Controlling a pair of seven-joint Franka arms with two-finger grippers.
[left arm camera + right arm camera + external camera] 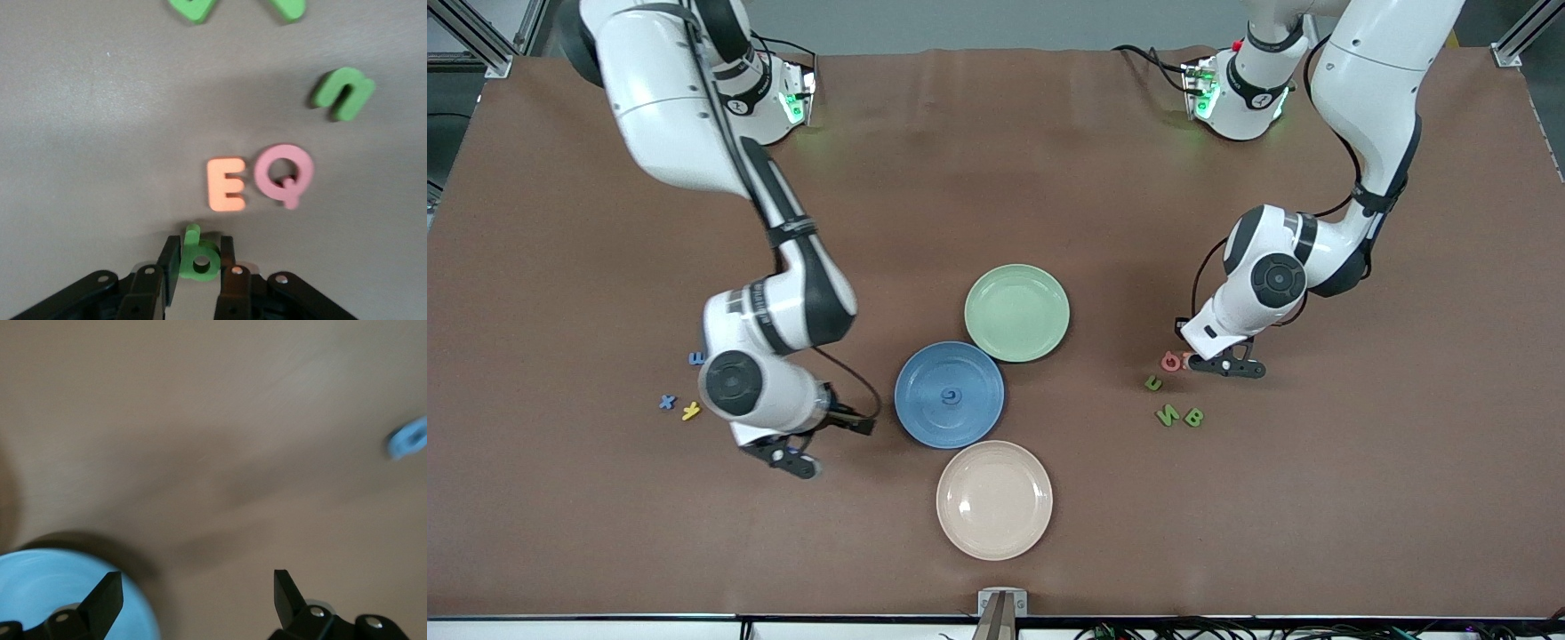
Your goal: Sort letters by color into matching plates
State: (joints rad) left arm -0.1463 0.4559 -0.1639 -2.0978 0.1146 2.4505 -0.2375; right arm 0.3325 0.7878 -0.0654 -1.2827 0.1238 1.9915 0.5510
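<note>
Nearest the camera lies the cream plate (pixel 994 500), which holds nothing and has no part in the sort.

The right gripper (pixel 197 593) hangs over bare table beside the blue plate (pixel 925 418), toward the right arm's end. Its claw is wide and empty. One blue letter (pixel 951 396) lies in that plate. Two more, the X (pixel 666 402) and the E (pixel 696 358), lie loose at the right arm's end with a yellow letter (pixel 690 412).

Toward the left arm's end, three green letters (pixel 1168 414) lie loose. Just beside them the left gripper (pixel 199 267) is low at the table, pinched narrow on a fourth green letter (pixel 199 257) next to the orange E (pixel 227 184) and pink Q (pixel 283 175).

The green plate (pixel 1016 312), farthest off, is empty.

Judgement: a green pick is in hand. Your next move is to lift straight up, clear of the E and Q, carry to the green plate and release low over its middle.
</note>
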